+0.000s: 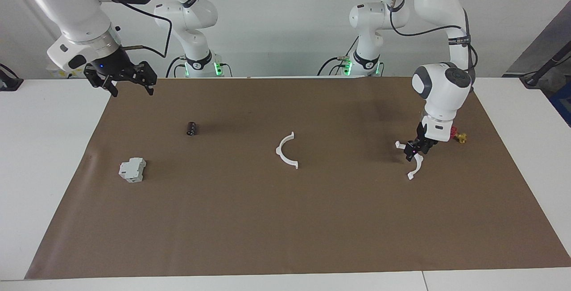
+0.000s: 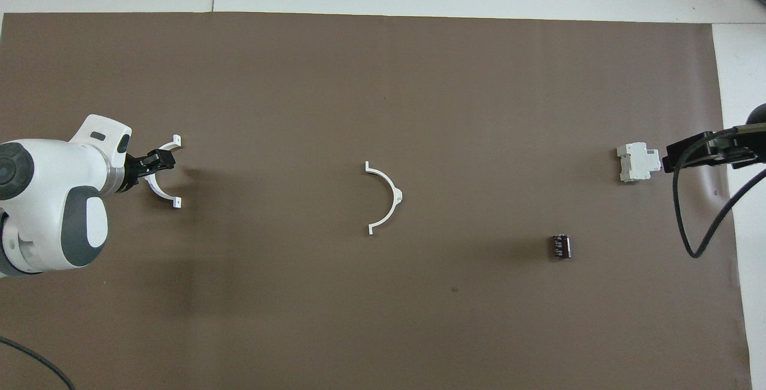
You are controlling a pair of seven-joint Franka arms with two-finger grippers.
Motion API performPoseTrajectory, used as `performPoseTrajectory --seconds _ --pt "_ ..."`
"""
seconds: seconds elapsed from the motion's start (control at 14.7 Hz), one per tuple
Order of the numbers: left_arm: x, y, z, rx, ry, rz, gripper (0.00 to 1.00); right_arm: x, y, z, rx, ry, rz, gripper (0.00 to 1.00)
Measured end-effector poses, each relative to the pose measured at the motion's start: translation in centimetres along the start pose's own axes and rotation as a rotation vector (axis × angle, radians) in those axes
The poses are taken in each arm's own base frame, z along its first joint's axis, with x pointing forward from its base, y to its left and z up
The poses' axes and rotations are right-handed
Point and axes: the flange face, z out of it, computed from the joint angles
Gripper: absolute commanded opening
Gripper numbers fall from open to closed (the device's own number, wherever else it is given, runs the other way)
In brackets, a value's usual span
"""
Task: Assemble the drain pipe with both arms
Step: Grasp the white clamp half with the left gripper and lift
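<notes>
One white half-ring arc (image 1: 285, 151) of the drain pipe lies alone in the middle of the brown mat, and it also shows in the overhead view (image 2: 389, 198). The other half-ring arc (image 1: 414, 166) (image 2: 160, 189) is at the left arm's end of the mat. My left gripper (image 1: 415, 149) (image 2: 157, 161) is down at the mat and closing on this arc near its middle, with both end tabs sticking out. My right gripper (image 1: 132, 90) (image 2: 669, 160) hangs open and empty, raised over the mat's edge at the right arm's end.
A grey-white boxy block (image 1: 132, 169) (image 2: 638, 162) and a small black cylinder (image 1: 192, 128) (image 2: 561, 246) lie at the right arm's end of the mat. A small red and yellow piece (image 1: 459, 136) lies beside the left arm's wrist. The brown mat (image 1: 285, 228) covers most of the table.
</notes>
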Motion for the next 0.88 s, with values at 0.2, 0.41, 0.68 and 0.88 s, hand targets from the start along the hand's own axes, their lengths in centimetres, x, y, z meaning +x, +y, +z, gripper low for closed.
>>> performPoseTrajectory --seconds 0.2,0.41,0.68,0.88 --pt "-0.1 0.0 0.3 0.001 0.0 0.002 0.13 0.0 0.0 0.0 0.0 0.0 0.0 1.0" --pt "-0.2 -0.1 0.4 -0.001 0.013 0.03 0.0 0.0 0.0 0.0 0.0 0.0 0.0 1.0" --pt "-0.3 0.4 0.2 -0.004 0.019 0.067 0.0 0.0 0.0 0.0 0.0 0.0 0.0 1.0" --pt "-2.5 6.3 -0.1 -0.026 0.014 0.038 0.0 0.0 0.0 0.0 0.0 0.0 0.0 1.0"
